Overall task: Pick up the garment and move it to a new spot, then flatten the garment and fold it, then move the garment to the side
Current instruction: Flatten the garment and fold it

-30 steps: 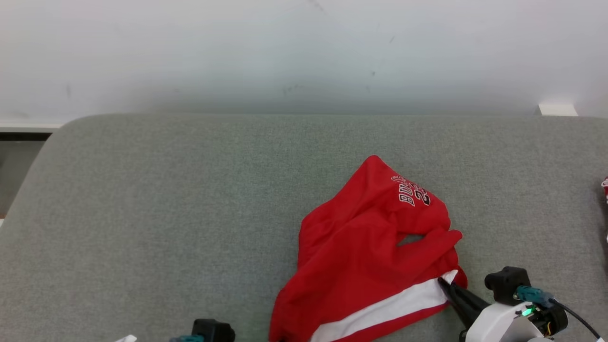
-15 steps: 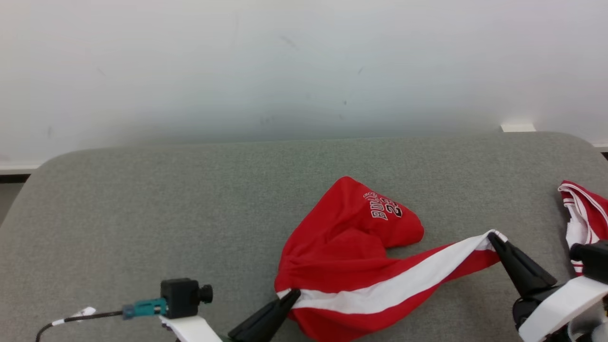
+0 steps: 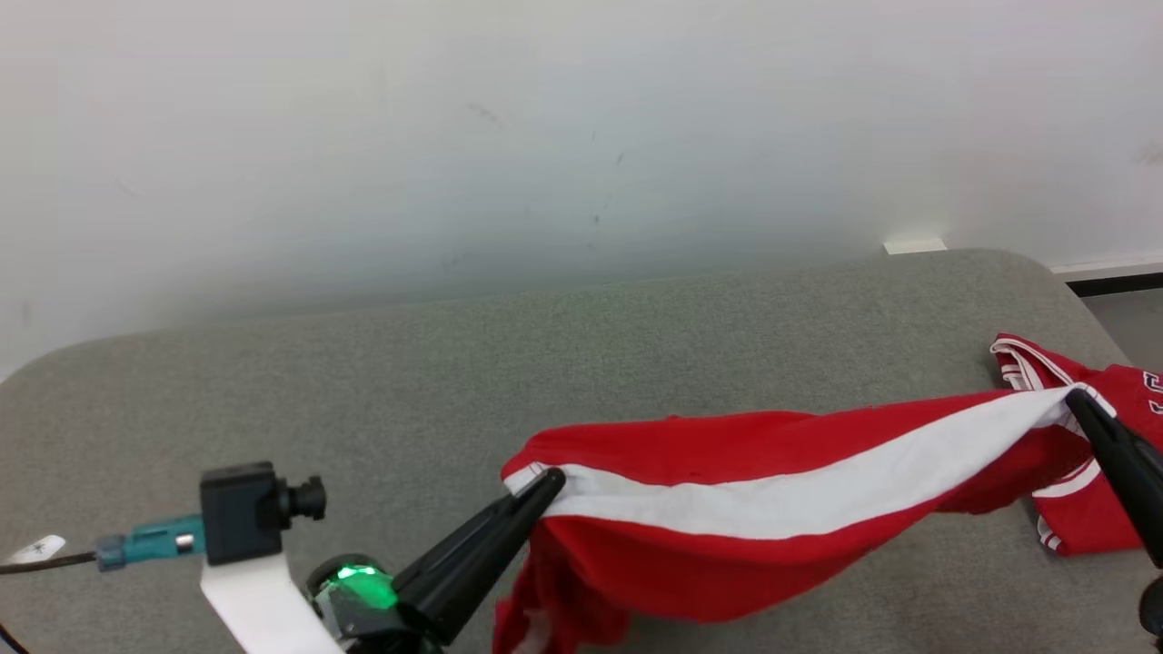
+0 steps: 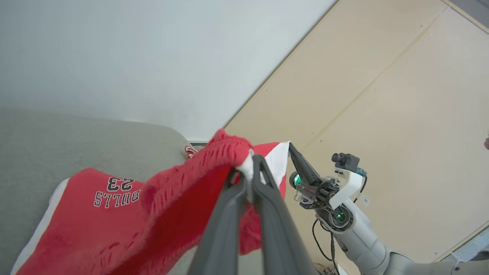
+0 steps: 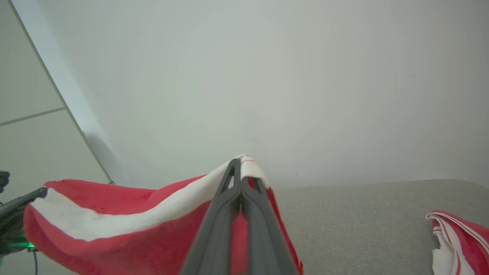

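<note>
Red garment [image 3: 772,495] held up over grey bench [image 3: 273,391], stretched between both arms; long axis runs left–right along white band. Pinched shut on left end of band: left gripper [image 3: 548,479]. Pinched shut on right end: right gripper [image 3: 1077,398]. Loose cloth hangs below. Second garment [image 3: 1104,509] lies beneath right end; judge set-down safer toward left

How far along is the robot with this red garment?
Early. Done: the red garment is lifted by its white-striped edge, both the left gripper and right gripper shut on it. In hand: held stretched above the grey surface. Left: laying flat, folding, moving aside.
</note>
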You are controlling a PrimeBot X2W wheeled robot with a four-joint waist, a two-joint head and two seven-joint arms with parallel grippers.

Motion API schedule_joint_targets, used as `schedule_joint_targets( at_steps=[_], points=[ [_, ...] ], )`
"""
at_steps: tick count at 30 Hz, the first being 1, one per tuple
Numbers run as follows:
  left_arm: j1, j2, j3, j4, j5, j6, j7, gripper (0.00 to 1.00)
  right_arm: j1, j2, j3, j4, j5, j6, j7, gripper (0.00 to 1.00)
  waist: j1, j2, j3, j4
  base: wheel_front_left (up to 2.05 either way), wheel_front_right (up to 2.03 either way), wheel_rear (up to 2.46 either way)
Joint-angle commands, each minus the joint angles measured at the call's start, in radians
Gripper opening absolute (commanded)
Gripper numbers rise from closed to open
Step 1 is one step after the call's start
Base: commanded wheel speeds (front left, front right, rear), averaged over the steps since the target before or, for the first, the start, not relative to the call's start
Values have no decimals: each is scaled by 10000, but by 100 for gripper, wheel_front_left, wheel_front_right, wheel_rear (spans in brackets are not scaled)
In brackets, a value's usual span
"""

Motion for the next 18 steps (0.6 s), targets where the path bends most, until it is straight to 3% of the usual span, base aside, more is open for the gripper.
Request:
schedule_joint_targets(
  at_steps=[1, 11, 18],
  points=[
    [-86, 99, 161, -328, -229, 121, 83, 0, 419, -199, -360, -436, 246, -25, 128, 0, 1, -1, -15, -64, 0, 0, 0],
    [-342, 383, 626, -1082, -473, 701, 422, 0, 1896, -687, -2120, -2161, 1385, -25, 816, 0, 1, -1, -101, -187, 0, 0, 0],
    [-749, 630, 803, -878, -538, 850, 719, 0, 1906, -796, -2553, -2349, 1853, -25, 1277, 0, 1, -1, 91, -71, 0, 0, 0]
  ],
)
